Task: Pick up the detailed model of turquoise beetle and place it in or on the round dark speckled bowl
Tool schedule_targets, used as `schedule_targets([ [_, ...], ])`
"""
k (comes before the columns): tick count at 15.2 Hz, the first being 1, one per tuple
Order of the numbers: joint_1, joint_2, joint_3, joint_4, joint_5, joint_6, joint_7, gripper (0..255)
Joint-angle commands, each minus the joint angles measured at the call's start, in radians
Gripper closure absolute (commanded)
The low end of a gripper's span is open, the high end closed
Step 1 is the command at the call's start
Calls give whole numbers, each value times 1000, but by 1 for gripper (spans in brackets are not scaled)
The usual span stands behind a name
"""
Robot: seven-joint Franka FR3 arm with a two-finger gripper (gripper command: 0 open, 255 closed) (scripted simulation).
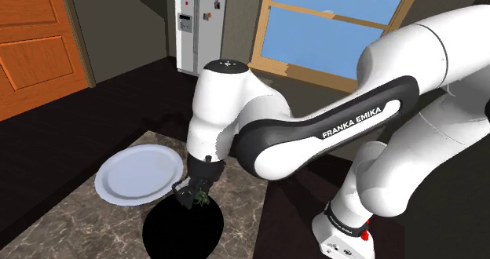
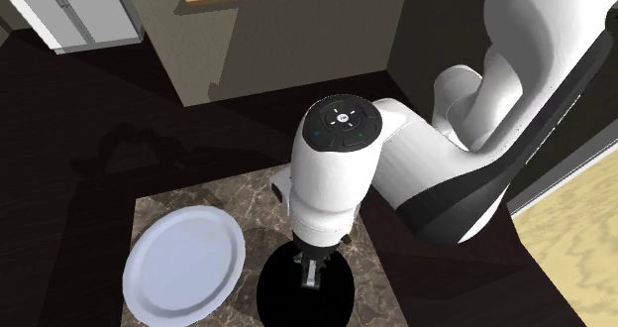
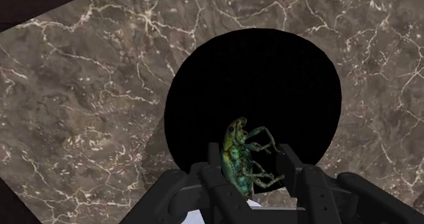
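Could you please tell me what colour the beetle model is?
The beetle model is turquoise-green with yellowish patches and dark legs, best seen in the wrist view.

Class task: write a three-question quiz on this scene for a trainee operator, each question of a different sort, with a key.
1. True or false: the claw is shut on the beetle.
2. The beetle hangs above: A) a wooden tray; B) the black bowl; C) a cup.
3. Fill in: beside the bowl on the marble table lies a pale, round ____.

Key: 1 true; 2 B; 3 plate.
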Motion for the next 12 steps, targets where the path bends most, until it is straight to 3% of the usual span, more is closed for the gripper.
schedule_targets([
  [1, -14, 103, 48, 93, -73, 3, 84, 255],
  [12, -17, 202, 64, 20, -147, 156, 137, 255],
])
